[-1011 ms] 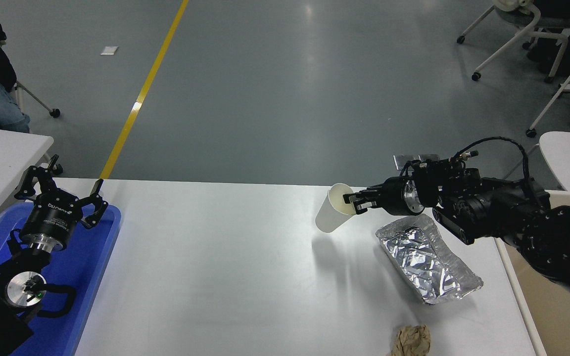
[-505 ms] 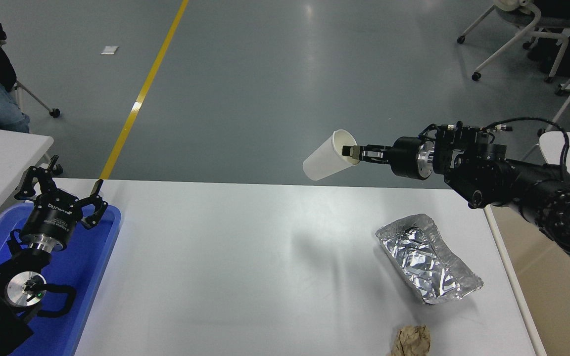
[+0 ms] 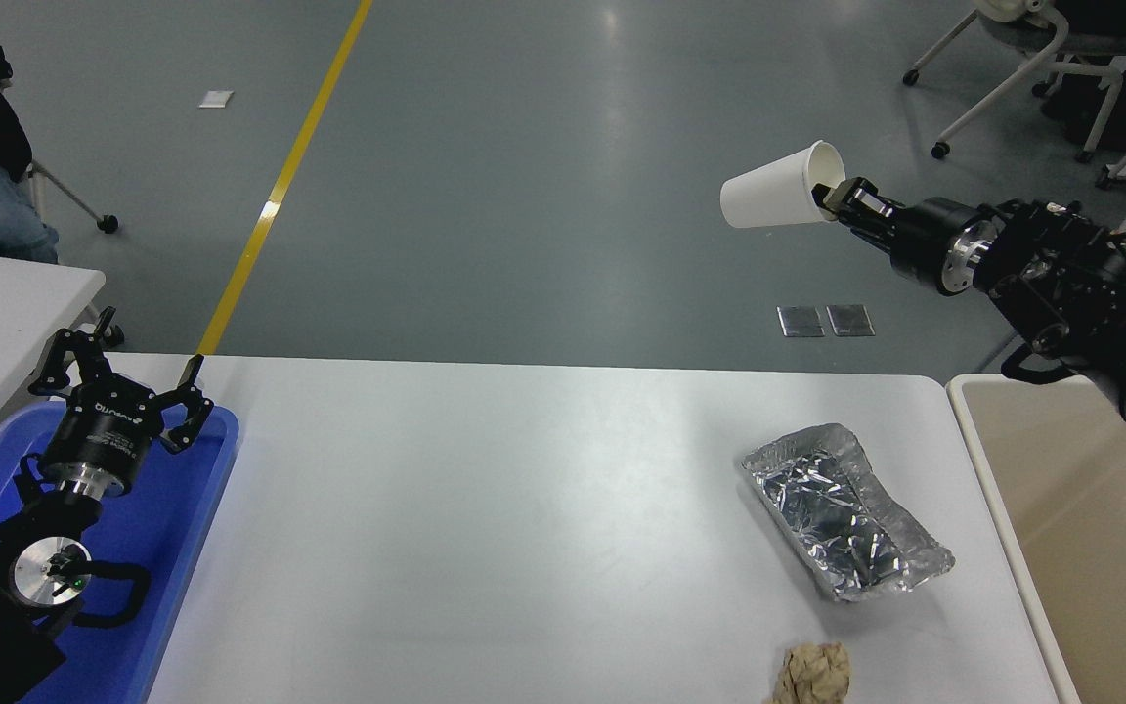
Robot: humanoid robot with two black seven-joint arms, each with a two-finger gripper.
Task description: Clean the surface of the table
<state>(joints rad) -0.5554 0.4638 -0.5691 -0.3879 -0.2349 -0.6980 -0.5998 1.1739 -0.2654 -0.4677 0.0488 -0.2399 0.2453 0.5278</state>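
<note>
Right gripper clamped on a paper cup's rim, high above and beyond the table surface, left gripper splayed over blue tray, foil bag and crumpled paper lying on the table

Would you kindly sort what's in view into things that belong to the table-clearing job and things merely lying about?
Job:
table surface
paper cup held in right pincer
foil bag
crumpled brown paper
beige bin

Lying about:
blue tray under parked left pincer
chairs

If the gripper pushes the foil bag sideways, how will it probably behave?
The foil bag looks thin and crinkled, so it would probably crumple rather than stay stiff. It seems empty and light, so it likely slides easily on the smooth table surface.
</note>
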